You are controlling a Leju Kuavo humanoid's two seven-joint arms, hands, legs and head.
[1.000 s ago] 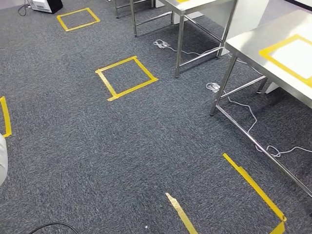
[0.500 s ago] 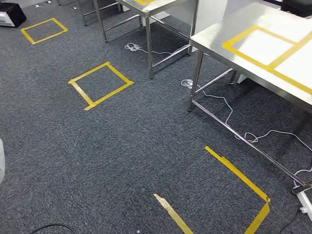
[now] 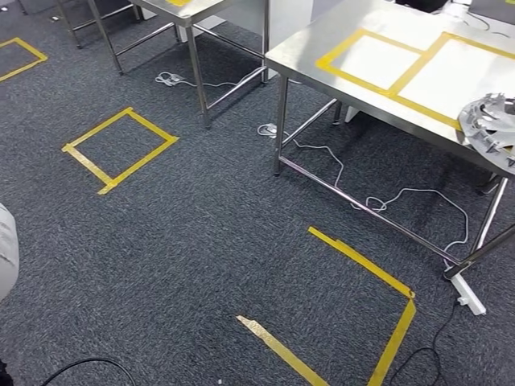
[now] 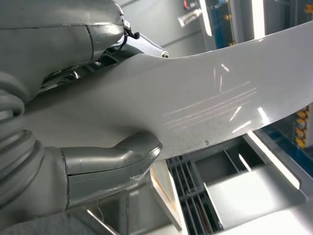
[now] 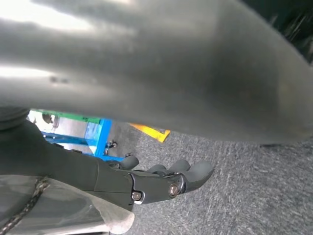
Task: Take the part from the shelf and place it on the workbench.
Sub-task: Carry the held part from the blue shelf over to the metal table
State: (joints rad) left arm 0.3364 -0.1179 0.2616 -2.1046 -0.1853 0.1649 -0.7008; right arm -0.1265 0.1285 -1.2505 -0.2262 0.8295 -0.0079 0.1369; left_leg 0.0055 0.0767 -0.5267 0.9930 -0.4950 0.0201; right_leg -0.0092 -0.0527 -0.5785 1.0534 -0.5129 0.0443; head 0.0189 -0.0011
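In the left wrist view my left hand [image 4: 92,112] grips a smooth pale grey curved part [image 4: 207,103], with the thumb [image 4: 122,161] on one face and the fingers [image 4: 140,44] on the other. A pale grey edge [image 3: 6,251] shows at the left border of the head view. In the right wrist view my right hand [image 5: 162,181] has its dark fingers stretched out over the carpet with nothing in them; a blurred grey surface [image 5: 166,68] crosses close above them, a gap apart. The steel workbench [image 3: 303,50] stands ahead on the right, marked with yellow tape rectangles.
A silvery ring-shaped metal piece [image 3: 491,122] lies on the workbench's right end. White cables [image 3: 389,197] trail under the bench between its legs [image 3: 280,125]. Yellow tape squares [image 3: 118,149] mark the dark carpet. A second steel table [image 3: 182,10] stands further back.
The camera has swung right: the floor marks and tables slid left in the picture, the workbench came closer, and the silvery piece on it came into view.
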